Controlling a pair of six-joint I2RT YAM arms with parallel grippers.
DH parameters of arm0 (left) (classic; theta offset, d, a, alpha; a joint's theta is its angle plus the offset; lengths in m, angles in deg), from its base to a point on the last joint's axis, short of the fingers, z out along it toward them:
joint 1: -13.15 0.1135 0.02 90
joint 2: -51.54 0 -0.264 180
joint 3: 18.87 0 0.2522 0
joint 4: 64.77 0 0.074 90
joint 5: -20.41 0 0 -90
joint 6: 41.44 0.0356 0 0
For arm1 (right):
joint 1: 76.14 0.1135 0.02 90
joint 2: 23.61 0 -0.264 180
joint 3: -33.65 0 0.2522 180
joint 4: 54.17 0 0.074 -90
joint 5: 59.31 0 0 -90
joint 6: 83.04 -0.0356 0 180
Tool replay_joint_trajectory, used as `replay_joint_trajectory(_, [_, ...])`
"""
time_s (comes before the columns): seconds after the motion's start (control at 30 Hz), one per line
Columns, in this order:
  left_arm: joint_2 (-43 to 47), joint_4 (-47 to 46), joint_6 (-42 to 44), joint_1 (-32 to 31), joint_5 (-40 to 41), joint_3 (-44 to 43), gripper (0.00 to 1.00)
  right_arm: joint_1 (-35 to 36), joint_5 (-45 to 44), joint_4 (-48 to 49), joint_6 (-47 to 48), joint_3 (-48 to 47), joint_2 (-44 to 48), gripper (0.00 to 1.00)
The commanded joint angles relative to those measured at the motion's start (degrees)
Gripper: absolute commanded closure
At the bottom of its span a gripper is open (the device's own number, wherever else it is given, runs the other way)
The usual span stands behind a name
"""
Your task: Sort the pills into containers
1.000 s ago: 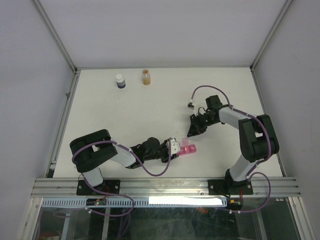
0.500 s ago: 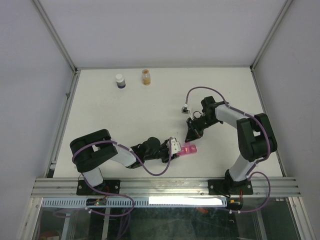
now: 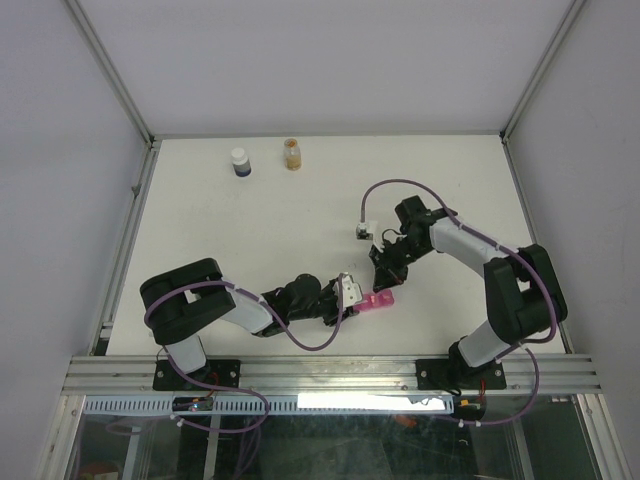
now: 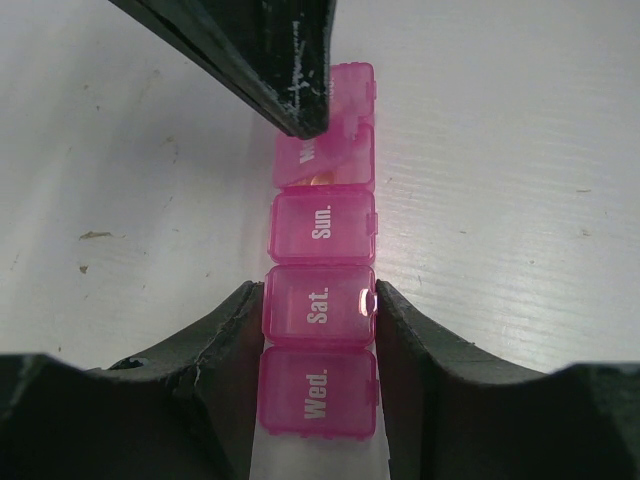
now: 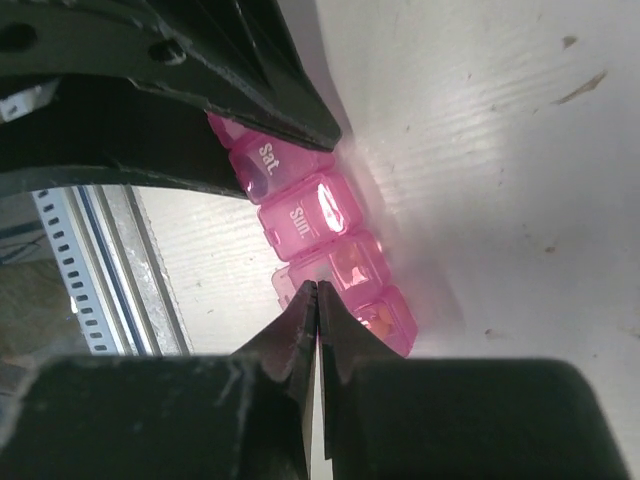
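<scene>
Pink box (image 4: 320, 225) looks light, slick; my left gripper (image 4: 318, 305) clamps its sides, right gripper (image 5: 316, 297), jaws together, at its right end.

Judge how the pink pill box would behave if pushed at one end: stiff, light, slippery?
Probably stiff: the pink pill box lies straight though the left fingers clamp only one compartment. Likely light, apt to slide on the smooth table. Its thin lids may flex.

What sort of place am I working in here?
Probably a robotics lab test cell: a white tabletop walled by plain grey panels, an aluminium extrusion rail along the near edge, and props on it: a pink pill box, a white-capped bottle, an amber vial.
</scene>
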Motion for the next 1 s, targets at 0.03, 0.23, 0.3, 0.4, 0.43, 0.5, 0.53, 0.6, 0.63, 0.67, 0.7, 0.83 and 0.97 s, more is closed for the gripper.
replay_joint_trajectory(0.03, [-0.8, -0.4, -1.1, 0.4, -1.4, -1.6, 0.73, 2.5, -7.2, 2.0, -0.6, 1.6, 1.8, 0.98])
replay_joint_trajectory(0.23, [-0.8, -0.2, -1.2, 0.4, -1.5, -1.8, 0.73, 3.8, -8.6, 2.6, -1.1, 1.9, 2.6, 0.98])
replay_joint_trajectory(0.3, [-0.8, -0.1, -1.3, 0.4, -1.4, -2.0, 0.74, 3.9, -8.3, 2.9, -1.5, 1.8, 4.0, 0.97])
replay_joint_trajectory(0.4, [-0.8, 0.0, -1.3, 0.4, -1.2, -1.9, 0.74, 3.9, -7.7, 3.1, -1.4, 2.0, 5.8, 0.98])
replay_joint_trajectory(0.43, [-0.8, 0.0, -1.3, 0.4, -1.1, -2.0, 0.74, 3.9, -7.6, 3.1, -1.4, 2.0, 6.2, 0.98])
replay_joint_trajectory(0.5, [-0.7, 0.1, -1.4, 0.4, -1.0, -2.0, 0.74, 3.9, -7.2, 3.2, -1.2, 2.0, 7.1, 0.98])
replay_joint_trajectory(0.53, [-0.7, 0.1, -1.5, 0.4, -1.1, -1.9, 0.74, 3.9, -7.0, 3.2, -1.2, 2.0, 7.4, 0.98])
replay_joint_trajectory(0.6, [-0.7, 0.1, -1.6, 0.4, -1.1, -1.9, 0.75, 3.9, -6.6, 3.2, -1.0, 2.1, 8.2, 0.98])
replay_joint_trajectory(0.63, [-0.7, 0.1, -1.6, 0.4, -1.0, -2.0, 0.75, 3.9, -6.4, 3.2, -1.0, 2.1, 8.5, 0.98])
replay_joint_trajectory(0.67, [-0.8, 0.1, -1.6, 0.4, -1.0, -2.0, 0.75, 3.9, -6.2, 3.1, -0.9, 2.2, 8.7, 0.98])
replay_joint_trajectory(0.7, [-0.8, 0.1, -1.6, 0.4, -1.0, -2.0, 0.75, 3.9, -6.0, 3.1, -0.8, 2.1, 8.7, 0.98])
replay_joint_trajectory(0.83, [-0.9, 0.2, -1.8, 0.4, -1.0, -2.2, 0.75, 4.8, -7.0, 2.9, -0.7, 2.9, 7.7, 0.99])
replay_joint_trajectory(0.97, [-1.3, 0.4, -2.4, 0.4, -1.6, -2.6, 0.76, 6.8, -14.5, 6.0, -3.3, 5.6, 2.3, 1.00])
